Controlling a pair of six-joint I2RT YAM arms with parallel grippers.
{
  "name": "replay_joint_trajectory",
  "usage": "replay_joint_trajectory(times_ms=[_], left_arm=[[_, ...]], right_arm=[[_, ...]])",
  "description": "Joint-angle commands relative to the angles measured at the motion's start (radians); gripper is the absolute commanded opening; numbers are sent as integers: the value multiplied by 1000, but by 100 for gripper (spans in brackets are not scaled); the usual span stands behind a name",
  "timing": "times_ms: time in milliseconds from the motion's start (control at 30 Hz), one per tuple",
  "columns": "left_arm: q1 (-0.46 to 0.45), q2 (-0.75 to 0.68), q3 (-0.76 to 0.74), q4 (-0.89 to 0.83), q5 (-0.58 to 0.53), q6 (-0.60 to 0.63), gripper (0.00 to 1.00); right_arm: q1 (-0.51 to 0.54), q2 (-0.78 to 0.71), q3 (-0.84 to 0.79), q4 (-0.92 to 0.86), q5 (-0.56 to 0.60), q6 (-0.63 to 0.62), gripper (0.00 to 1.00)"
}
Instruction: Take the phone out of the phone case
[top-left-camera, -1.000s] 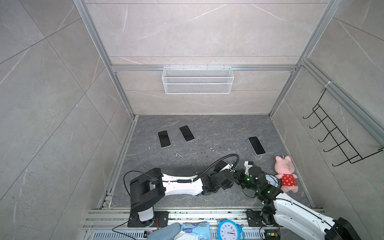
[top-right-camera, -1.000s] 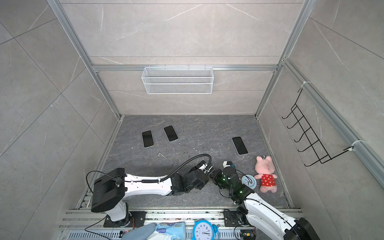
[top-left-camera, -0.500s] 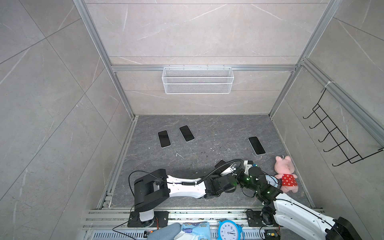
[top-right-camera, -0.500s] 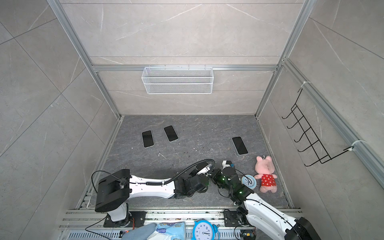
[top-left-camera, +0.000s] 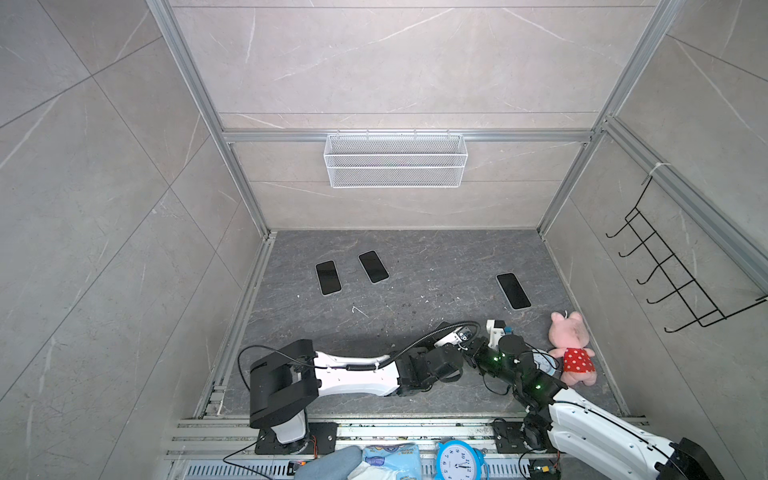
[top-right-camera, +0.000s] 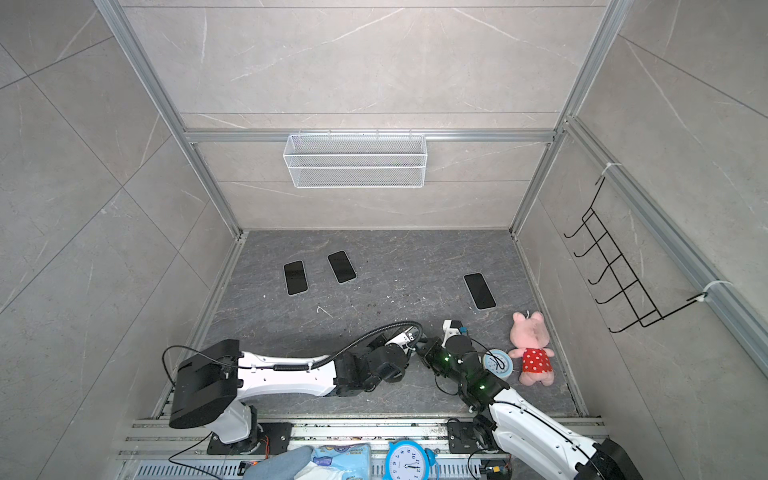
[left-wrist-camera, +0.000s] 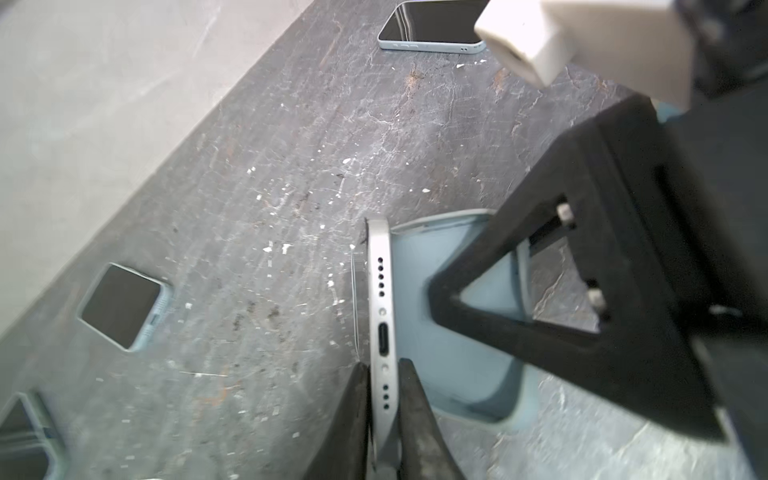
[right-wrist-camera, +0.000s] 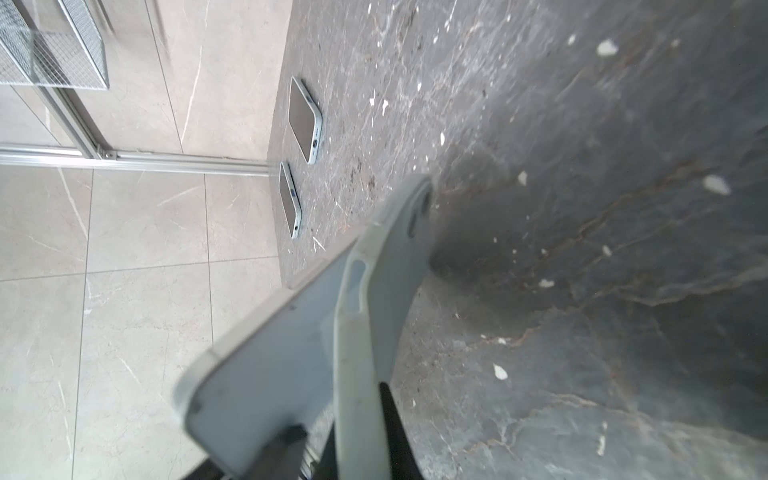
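Left gripper (left-wrist-camera: 383, 365) is pinched narrow on the phone (left-wrist-camera: 380, 291), on its bottom edge just past the charging port. We see only the finger ends; the frame cuts off the rest. Right gripper (right-wrist-camera: 359, 424) is clamped narrow on a side wall of the phone case (right-wrist-camera: 368, 307), with its fingers mostly behind that wall in the right wrist view.

The phone stands on edge between the two grippers, with its bottom end swung out of the case, which the right gripper holds up at an angle to it. The right gripper's black finger blocks the far end in the left wrist view, so we cannot tell if that end sits in the case, or if anything touches the worktop (left-wrist-camera: 249, 208).

In both top views the wrists meet at the front right and hide the phone and case.

- **Phones lying flat:** far-left phone (top-left-camera: 328, 277), middle phone (top-left-camera: 373, 266), right-side phone (top-left-camera: 513, 290).
- **By the right wall:** plush pig (top-left-camera: 571, 353).
- **Beside the pig:** round blue thing (top-right-camera: 496, 363), half under the right arm, unreadable.
- **At the front rail:** alarm clock (top-left-camera: 457, 461), cut off by the frame.
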Motion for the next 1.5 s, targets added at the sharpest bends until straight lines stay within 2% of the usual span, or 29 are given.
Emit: replay_joint_trajectory(times_ms=[0, 233, 367, 467, 567, 667, 867, 1100, 1300, 1467], left_arm=[[-24, -157, 2, 15, 5, 138, 0], [-24, -339, -76, -11, -18, 230, 0], [-24, -332, -138, -8, -60, 295, 0], [-24, -297, -217, 94, -88, 378, 0], [-24, -267, -319, 282, -86, 496, 0], [-25, -232, -372, 400, -16, 600, 0], [-24, -136, -374, 429, 23, 711, 0], [-25, -64, -442, 470, 63, 817, 0], [-25, -24, -442, 414, 41, 785, 19], [-25, -17, -439, 364, 42, 741, 34]], right_arm=[[-6, 0, -16, -47, 66, -18, 0], [-8, -12, 1, -159, 141, -29, 0], [-9, -67, 32, -273, 210, -13, 0], [-9, -126, 46, -339, 256, 25, 0], [-10, -164, 46, -375, 273, 68, 0], [-8, -172, 20, -340, 267, 130, 0], [23, -90, -16, -213, 291, 247, 0], [156, 66, -11, -101, 436, 371, 0], [255, 190, -6, -15, 508, 457, 10], [370, 194, -19, -51, 607, 546, 20]])
